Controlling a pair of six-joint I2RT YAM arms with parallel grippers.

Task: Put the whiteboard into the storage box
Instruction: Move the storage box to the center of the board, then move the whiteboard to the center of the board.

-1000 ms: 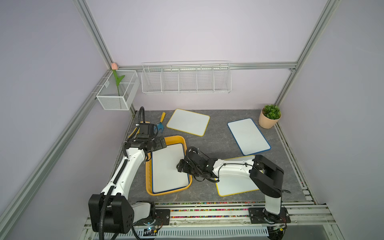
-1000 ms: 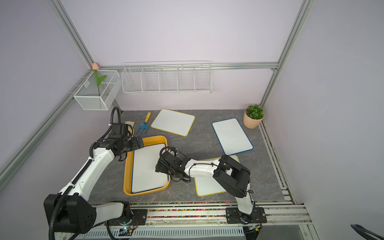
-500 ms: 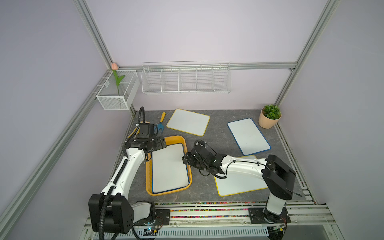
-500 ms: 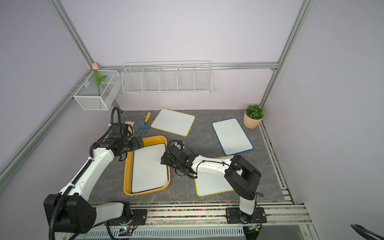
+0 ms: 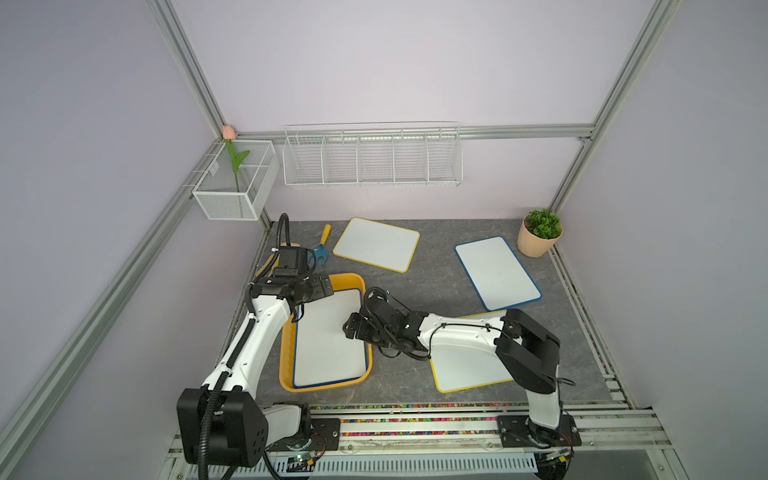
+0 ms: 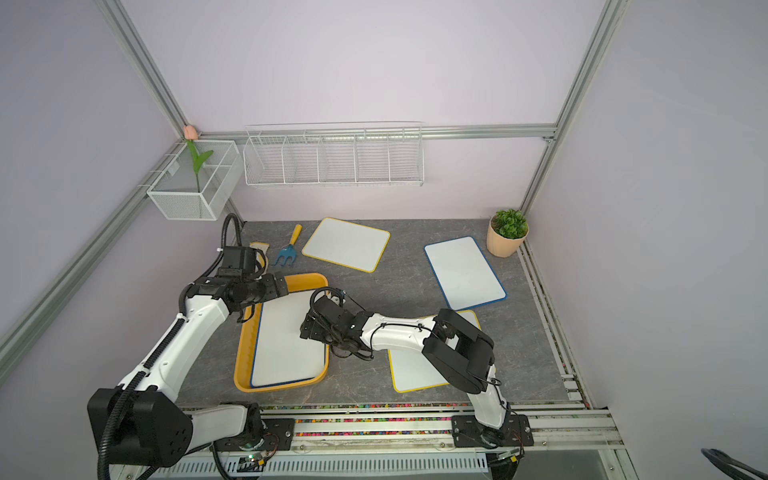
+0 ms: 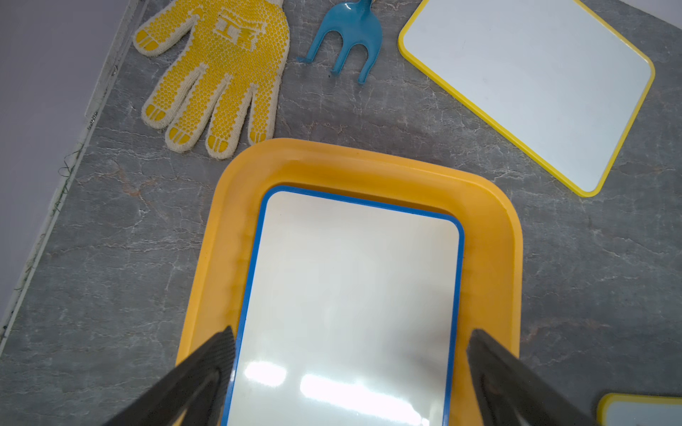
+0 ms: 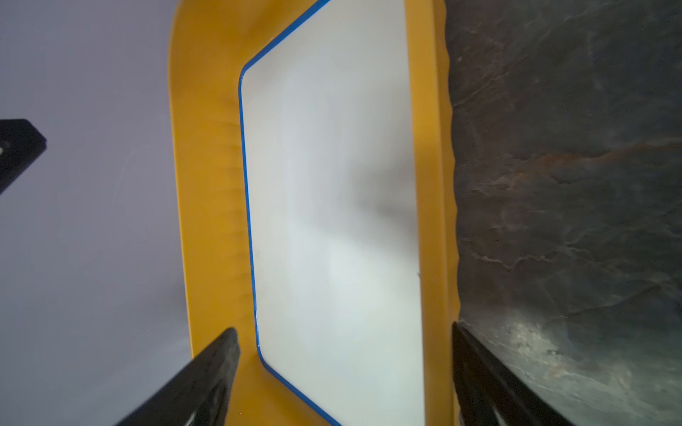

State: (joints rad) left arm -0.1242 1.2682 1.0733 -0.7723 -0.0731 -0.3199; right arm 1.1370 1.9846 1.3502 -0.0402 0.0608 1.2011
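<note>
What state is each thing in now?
boxed whiteboard: lying in storage box, ungripped
storage box: occupied
left gripper: open, empty
right gripper: open, empty
back whiteboard: on table, unboxed
blue loose whiteboard: on table, unboxed
front whiteboard: on table, partly under right arm

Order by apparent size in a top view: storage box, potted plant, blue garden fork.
1. storage box
2. potted plant
3. blue garden fork, nearly as long as the plant but far slimmer

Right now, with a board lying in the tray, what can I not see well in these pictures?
- Glove: in both top views, mostly behind the left arm.
- Front yellow-edged board: top views, partly under the right arm.
- Tray: right wrist view, blurred, both ends cut by the picture's edge.
</note>
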